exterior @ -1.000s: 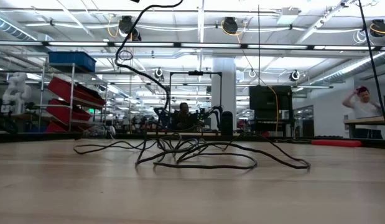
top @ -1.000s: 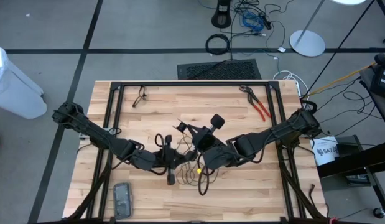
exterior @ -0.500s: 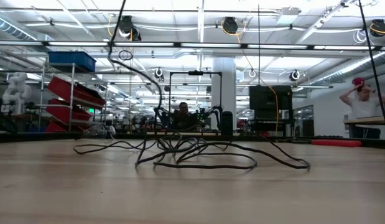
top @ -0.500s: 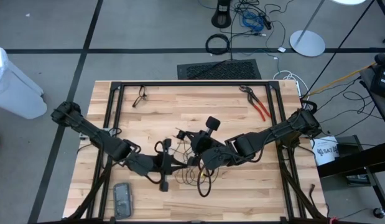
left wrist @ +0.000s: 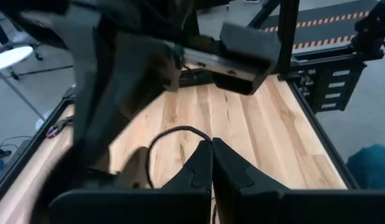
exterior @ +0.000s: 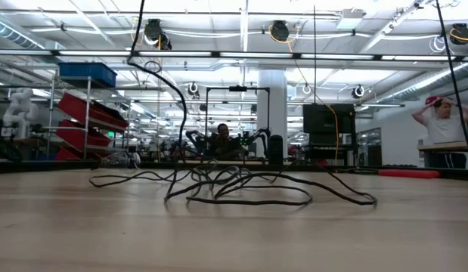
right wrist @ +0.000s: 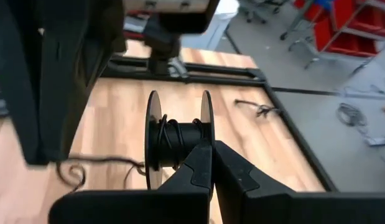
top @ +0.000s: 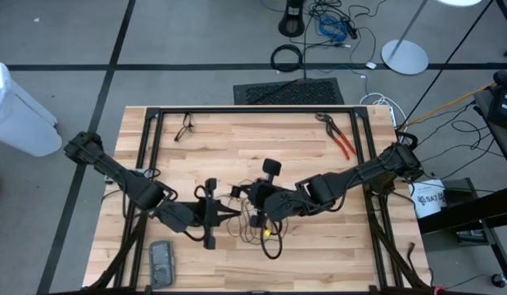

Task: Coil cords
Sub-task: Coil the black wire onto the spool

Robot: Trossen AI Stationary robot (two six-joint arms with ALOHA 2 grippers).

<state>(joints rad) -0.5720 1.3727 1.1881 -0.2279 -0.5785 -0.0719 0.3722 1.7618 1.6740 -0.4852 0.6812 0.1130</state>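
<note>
Surface: pale wood planks [top: 237, 147] inside a dark frame, carrying most of what follows.
Cord: thin and black [top: 251, 223], lying in loose overlapping loops near the middle of the surface, between the two grippers; in the low view [exterior: 249, 187] it sprawls flat with one strand rising up out of the top of the picture, judged to be lifted by an arm so the slack can be fed.
Cord end: a small yellowish piece [top: 266, 230] shows among the loops, just beside the right gripper; what it is cannot be told.
Spool: black, two round flanges [right wrist: 178, 138] with a few turns of cord on its core, right in front of the right gripper; judged to be held up there by its jaws so the cord can be wound onto it.
Left gripper: well above the surface at the left edge of the tangle [top: 227, 215]; jaws pressed together [left wrist: 211, 163], a curve of cord [left wrist: 173, 134] just ahead of them; whether they pinch a strand cannot be told.
Right gripper: at the right side of the tangle [top: 257, 215]; jaws closed on the spool just below its core.
Pliers: red-handled [top: 341, 139], far right corner, well apart, unused.
Grey block: flat [top: 161, 263], near edge, left.
Stage: judged early, most cord uncoiled.
</note>
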